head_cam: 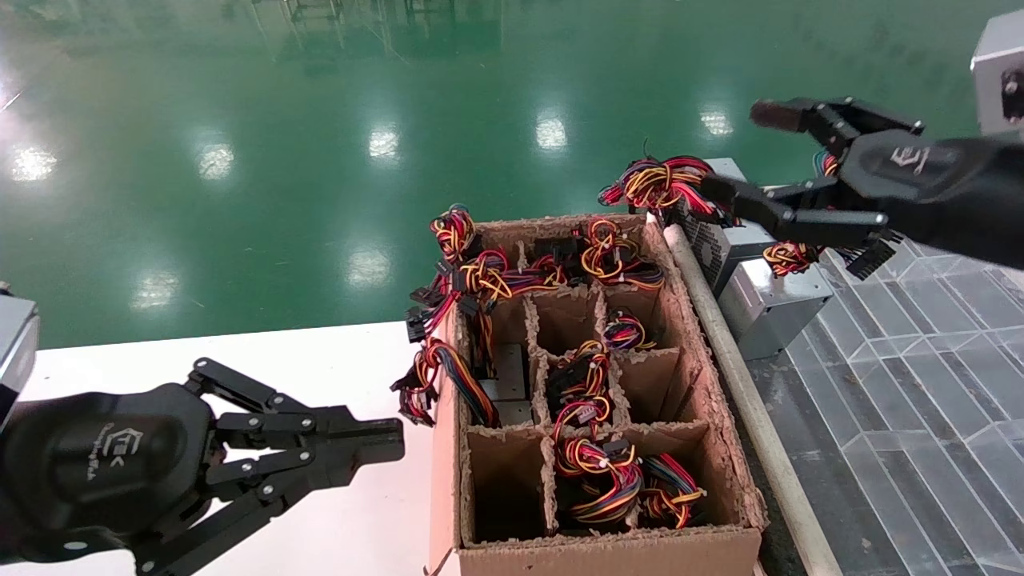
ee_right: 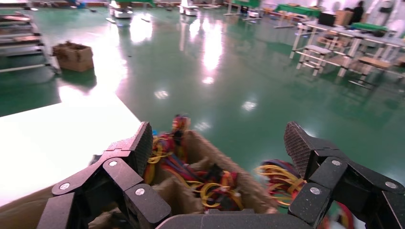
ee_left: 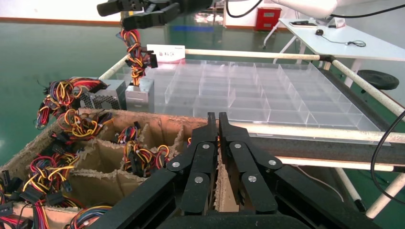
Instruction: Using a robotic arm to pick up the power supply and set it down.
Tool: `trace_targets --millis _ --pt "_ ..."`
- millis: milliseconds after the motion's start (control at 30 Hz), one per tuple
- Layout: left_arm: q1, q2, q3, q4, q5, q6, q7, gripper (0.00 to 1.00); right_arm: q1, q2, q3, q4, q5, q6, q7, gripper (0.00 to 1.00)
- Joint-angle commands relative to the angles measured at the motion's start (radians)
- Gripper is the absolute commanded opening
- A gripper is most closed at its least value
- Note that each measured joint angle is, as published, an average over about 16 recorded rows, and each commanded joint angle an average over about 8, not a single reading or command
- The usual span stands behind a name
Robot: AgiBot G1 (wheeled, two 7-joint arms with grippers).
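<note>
Bearing a white logo, unreadable, right pincer [head_cam: 740,156] gapes above power supply [head_cam: 772,300].

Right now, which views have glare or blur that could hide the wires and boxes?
Head view: ceiling lights glare off the green floor, but the carton and wires stay sharp. Right wrist view: the carton and wires beyond the open right hand are smeared with motion blur, and the white table is blown out. Left wrist view: sharp, the shut left hand blocks the foreground.

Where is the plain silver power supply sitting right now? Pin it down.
In the head view the power supply sits right of the cardboard box, at the clear tray's far left corner, beside a vented grey unit, below the open right end effector.
</note>
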Motion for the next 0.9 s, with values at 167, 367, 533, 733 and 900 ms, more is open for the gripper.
trace_targets --millis 167,367,533,733,900 --pt "0.0 0.0 0.0 0.0 0.0 0.0 0.0 1.0 -0.071 0.008 0.031 0.086 0.023 -0.02 0.023 1.0" --pt "0.0 0.0 0.0 0.0 0.0 0.0 0.0 1.0 -0.142 0.016 0.062 0.172 0.046 -0.039 0.047 1.0" --pt "0.0 0.0 0.0 0.0 0.0 0.0 0.0 1.0 -0.2 0.022 0.088 0.243 0.065 -0.055 0.066 1.0" --pt "0.0 0.0 0.001 0.0 0.0 0.0 0.0 1.0 -0.271 0.03 0.118 0.329 0.088 -0.075 0.089 1.0" --pt "0.0 0.0 0.001 0.0 -0.001 0.0 0.0 1.0 -0.33 0.036 0.144 0.401 0.107 -0.091 0.109 1.0"
